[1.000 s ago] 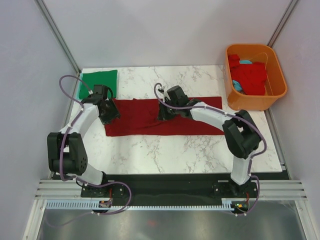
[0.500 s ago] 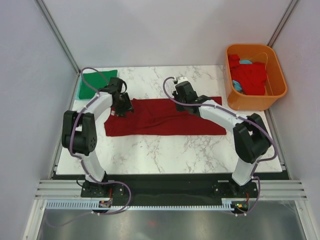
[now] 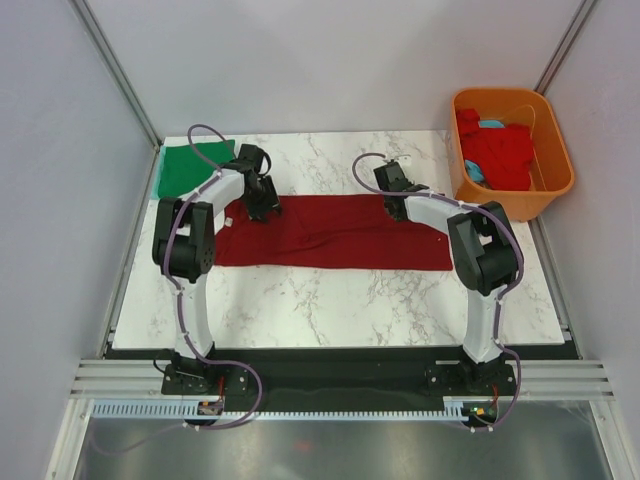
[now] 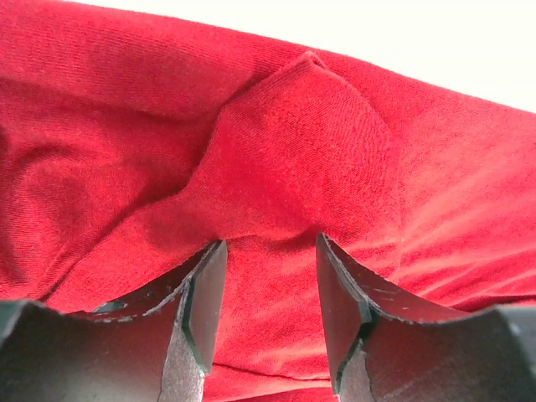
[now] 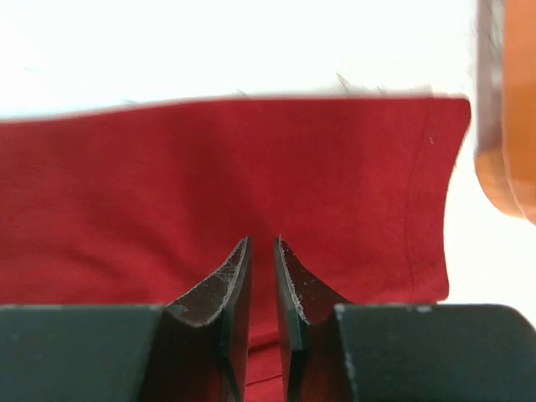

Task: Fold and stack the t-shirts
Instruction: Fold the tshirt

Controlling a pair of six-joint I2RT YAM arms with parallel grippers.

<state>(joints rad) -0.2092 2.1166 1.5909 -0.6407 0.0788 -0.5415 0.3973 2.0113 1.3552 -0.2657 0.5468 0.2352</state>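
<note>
The marble bench (image 3: 330,290) is carrying the whole job, and the dark maroon t-shirt (image 3: 330,232) is lying across its middle as a long, flat band running left to right, already looking narrowed lengthwise. At the far right, the orange tub (image 3: 505,207) is sitting on the bench, holding the brighter red t-shirts (image 3: 500,150), with a scrap of light blue beside them. A green t-shirt (image 3: 185,165) is resting folded at the far-left corner, apart from the maroon one.

Both arms are reaching to the band's far edge. The left gripper (image 4: 268,243) is hovering low over a raised pucker of maroon cloth, its jaws standing apart with nothing between them. The right gripper (image 5: 261,243) is showing only a thin slit between its jaws; whether cloth is nipped there, I cannot tell.

Folding the maroon shirt seems to be the step in hand. The next move is probably calling for firm pinches on the cloth, then a level carry to fold it.
</note>
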